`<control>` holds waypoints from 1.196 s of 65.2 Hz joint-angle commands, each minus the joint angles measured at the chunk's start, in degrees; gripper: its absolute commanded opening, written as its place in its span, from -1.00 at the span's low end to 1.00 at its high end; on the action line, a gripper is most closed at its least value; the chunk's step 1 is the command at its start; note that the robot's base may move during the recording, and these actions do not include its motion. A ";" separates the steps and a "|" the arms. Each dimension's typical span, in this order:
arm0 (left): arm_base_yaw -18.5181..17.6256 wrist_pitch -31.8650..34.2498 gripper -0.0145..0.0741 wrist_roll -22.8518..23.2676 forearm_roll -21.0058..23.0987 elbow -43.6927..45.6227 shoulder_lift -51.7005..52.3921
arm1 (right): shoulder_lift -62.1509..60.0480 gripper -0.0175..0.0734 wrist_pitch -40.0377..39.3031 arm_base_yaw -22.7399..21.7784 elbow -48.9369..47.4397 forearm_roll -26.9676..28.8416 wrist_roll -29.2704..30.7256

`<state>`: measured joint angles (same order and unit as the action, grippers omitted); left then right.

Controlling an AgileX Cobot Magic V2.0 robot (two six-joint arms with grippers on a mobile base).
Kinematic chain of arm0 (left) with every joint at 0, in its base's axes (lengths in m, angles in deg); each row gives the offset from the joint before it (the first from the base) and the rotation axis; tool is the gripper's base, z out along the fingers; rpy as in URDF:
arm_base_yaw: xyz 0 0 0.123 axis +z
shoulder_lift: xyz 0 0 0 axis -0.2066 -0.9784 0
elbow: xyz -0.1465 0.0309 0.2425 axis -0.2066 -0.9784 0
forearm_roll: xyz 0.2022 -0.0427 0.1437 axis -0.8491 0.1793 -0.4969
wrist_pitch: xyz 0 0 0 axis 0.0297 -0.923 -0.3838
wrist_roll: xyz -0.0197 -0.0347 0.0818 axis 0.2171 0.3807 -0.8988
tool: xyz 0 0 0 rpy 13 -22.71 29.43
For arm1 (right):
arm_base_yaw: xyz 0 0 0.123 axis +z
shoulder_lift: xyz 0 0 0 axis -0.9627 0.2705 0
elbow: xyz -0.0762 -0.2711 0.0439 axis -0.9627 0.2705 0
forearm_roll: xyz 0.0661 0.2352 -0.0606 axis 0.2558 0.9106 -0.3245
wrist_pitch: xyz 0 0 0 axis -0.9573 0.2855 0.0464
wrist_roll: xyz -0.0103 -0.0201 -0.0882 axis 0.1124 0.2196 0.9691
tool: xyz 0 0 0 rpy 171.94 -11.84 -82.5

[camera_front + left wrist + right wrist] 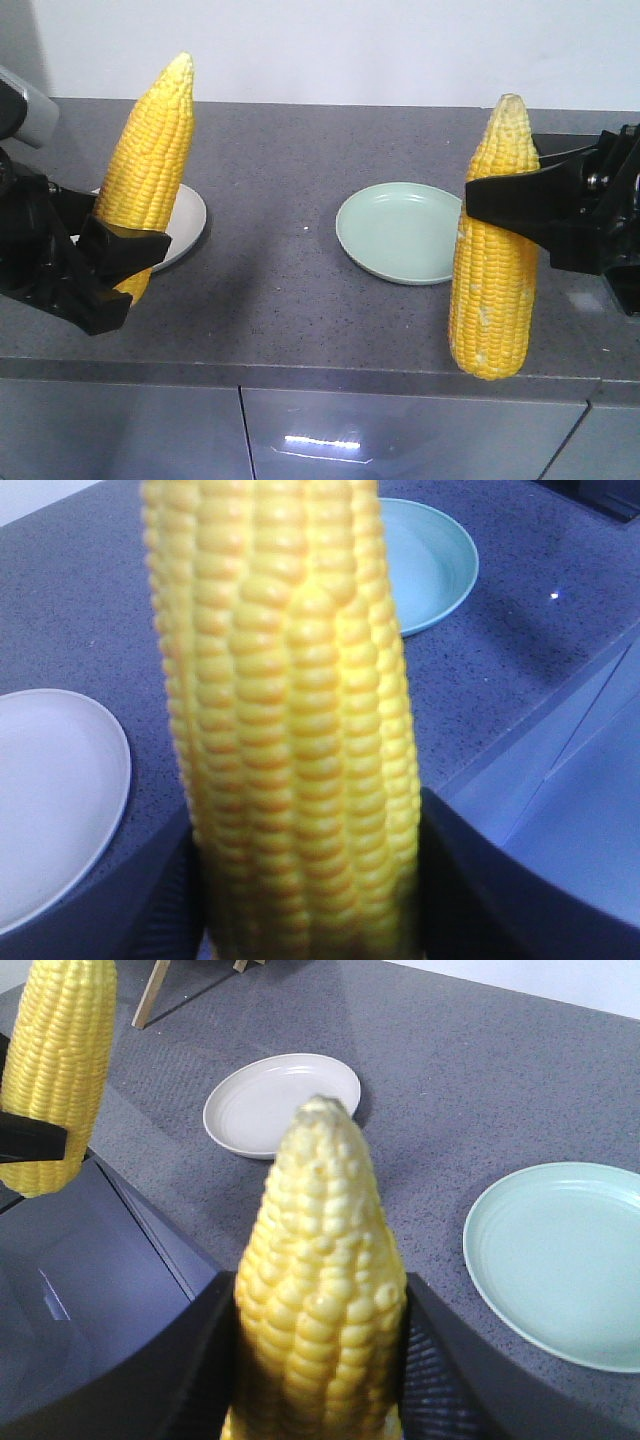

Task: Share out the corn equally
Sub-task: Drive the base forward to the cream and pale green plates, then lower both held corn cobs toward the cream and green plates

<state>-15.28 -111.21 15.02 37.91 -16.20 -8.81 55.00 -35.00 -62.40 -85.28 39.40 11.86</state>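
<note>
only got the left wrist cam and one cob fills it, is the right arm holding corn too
observer: yes, the right gripper is shut on a second corn cob, upright, pale tip up
operator: is it over the green plate
observer: not centred, the front view shows it at the right rim of the green plate
operator: how's my cob sitting
observer: the left gripper grips the left cob near its lower end, tip up and leaning toward the green plate
</note>
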 commanded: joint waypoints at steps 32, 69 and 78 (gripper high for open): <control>-0.04 3.68 0.01 0.55 0.81 1.37 1.00 | -0.79 -0.19 -2.59 -0.16 -1.45 2.19 0.53; -0.04 3.68 0.01 0.55 0.81 1.37 1.00 | -0.79 -0.19 -2.59 -0.16 -1.45 2.19 0.53; -0.04 3.68 0.01 0.55 0.81 1.37 1.00 | -0.79 -0.19 -2.59 -0.16 -1.45 2.19 0.53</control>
<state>-15.28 -111.22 15.02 37.91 -16.20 -8.81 55.00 -35.00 -62.40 -85.28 39.40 11.86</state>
